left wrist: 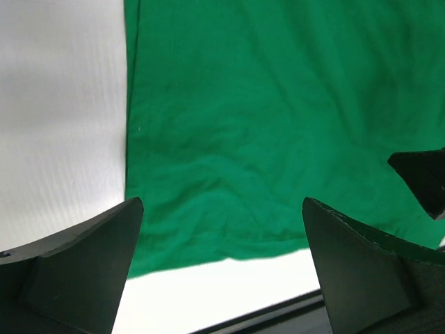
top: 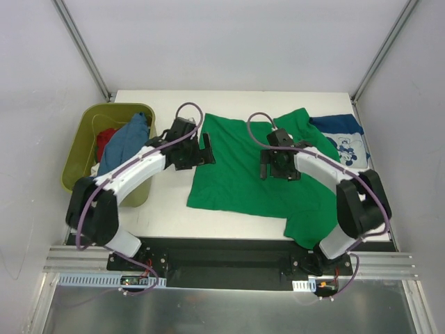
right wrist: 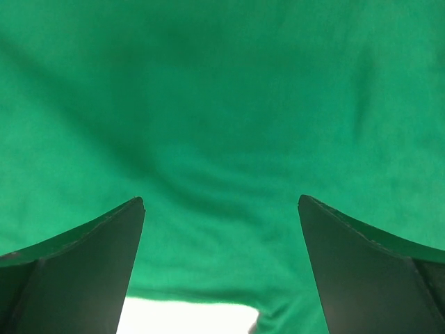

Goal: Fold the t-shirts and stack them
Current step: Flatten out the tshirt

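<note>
A bright green t-shirt (top: 240, 167) lies spread on the white table (top: 163, 212), one sleeve hanging near the front right. It also fills the left wrist view (left wrist: 264, 125) and the right wrist view (right wrist: 222, 104). A navy t-shirt with a white cartoon print (top: 345, 142) lies at the back right, partly under the green one. A mid-blue shirt (top: 125, 142) and a red one (top: 106, 142) sit in the tub. My left gripper (top: 206, 150) is open and empty above the green shirt's left edge. My right gripper (top: 277, 169) is open and empty above the shirt's middle.
An olive-green plastic tub (top: 80, 149) stands at the table's left side beside the left arm. Grey walls with metal frame posts enclose the table. A black rail (top: 222, 259) runs along the near edge.
</note>
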Available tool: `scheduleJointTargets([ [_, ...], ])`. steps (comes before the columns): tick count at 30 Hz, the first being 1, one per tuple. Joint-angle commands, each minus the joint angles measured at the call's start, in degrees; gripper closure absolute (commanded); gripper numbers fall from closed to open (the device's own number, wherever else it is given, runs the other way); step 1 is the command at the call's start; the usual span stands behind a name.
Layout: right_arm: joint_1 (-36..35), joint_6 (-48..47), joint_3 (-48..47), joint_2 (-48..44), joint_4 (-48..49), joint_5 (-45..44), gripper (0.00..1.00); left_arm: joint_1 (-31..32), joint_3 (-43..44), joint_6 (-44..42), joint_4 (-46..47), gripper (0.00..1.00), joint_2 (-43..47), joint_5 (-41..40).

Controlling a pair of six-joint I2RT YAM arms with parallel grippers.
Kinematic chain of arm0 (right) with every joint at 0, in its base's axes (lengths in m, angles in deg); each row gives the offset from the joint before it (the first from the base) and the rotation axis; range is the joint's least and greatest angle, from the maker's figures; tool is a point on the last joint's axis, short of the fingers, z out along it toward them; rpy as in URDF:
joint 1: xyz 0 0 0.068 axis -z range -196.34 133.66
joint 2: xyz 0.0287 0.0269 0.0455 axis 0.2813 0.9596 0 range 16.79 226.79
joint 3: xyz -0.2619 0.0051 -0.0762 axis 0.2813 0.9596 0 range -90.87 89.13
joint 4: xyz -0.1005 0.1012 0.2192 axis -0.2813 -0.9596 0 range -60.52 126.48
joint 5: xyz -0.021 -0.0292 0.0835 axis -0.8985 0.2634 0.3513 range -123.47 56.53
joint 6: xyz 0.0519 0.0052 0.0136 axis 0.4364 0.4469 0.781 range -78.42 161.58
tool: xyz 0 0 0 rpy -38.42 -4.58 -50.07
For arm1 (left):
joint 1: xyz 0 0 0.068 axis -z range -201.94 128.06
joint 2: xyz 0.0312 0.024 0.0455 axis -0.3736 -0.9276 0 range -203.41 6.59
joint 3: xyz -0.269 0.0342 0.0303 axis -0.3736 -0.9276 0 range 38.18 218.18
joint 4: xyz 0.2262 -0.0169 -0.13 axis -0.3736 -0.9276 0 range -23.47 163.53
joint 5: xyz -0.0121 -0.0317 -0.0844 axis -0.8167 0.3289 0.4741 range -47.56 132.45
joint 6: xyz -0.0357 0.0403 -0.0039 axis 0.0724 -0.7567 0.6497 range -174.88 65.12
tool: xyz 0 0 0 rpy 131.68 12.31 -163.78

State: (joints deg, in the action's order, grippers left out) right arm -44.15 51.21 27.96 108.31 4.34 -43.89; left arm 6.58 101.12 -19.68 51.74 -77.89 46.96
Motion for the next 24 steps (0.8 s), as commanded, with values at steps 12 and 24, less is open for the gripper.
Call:
scheduleJointTargets([
  [12, 5.1, -5.5, -27.5, 28.3, -6.3, 8.2, 0.03, -4.6, 23.0, -0.9, 1.5, 0.01, -35.9, 8.1],
  [24, 1.5, -7.6, -50.9, 43.9, -10.8, 15.2, 0.03, -14.2, 23.0, -0.7, 1.3, 0.01, -37.3, 2.0],
])
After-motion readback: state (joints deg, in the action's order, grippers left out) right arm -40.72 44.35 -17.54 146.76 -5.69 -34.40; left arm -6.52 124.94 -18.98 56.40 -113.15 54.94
